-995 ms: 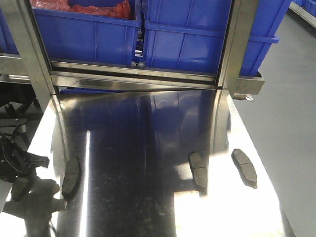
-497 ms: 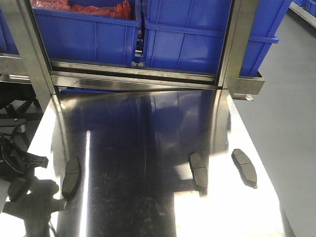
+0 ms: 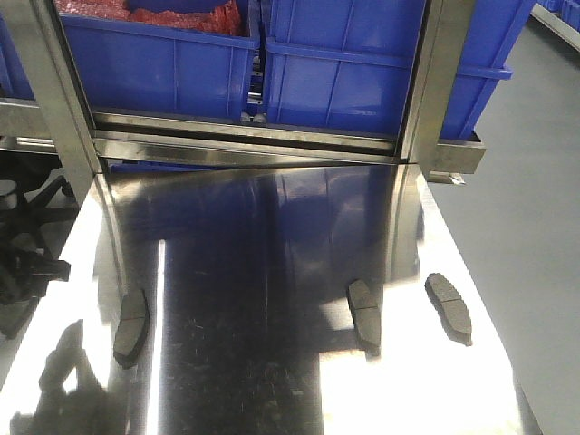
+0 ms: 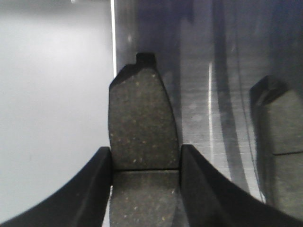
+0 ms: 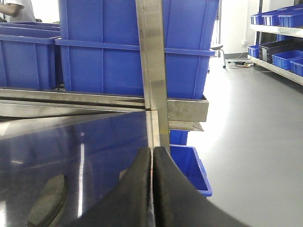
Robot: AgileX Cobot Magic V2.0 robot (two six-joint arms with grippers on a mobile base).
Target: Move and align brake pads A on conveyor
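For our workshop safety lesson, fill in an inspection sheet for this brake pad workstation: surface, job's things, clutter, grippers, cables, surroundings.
Surface: shiny steel table, scratched and reflective.
Job's things: first pad, second pad and third pad lie apart on the table; fourth pad is held by the left gripper.
Clutter: nothing seen.
Grippers: left gripper shut on the fourth pad; right gripper shut, empty.
Cables: nothing seen.
Surroundings: blue bins behind the table; grey floor beside it.

Factory floor, parts-handling line. Evidence: stacked blue plastic bins [image 3: 344, 72], stainless steel counter [image 3: 272, 272] with steel frame posts [image 5: 152, 71], loose brake pads [image 3: 365, 313], grey coated floor [image 5: 255, 142], and racking [image 5: 277, 30] holding more bins.
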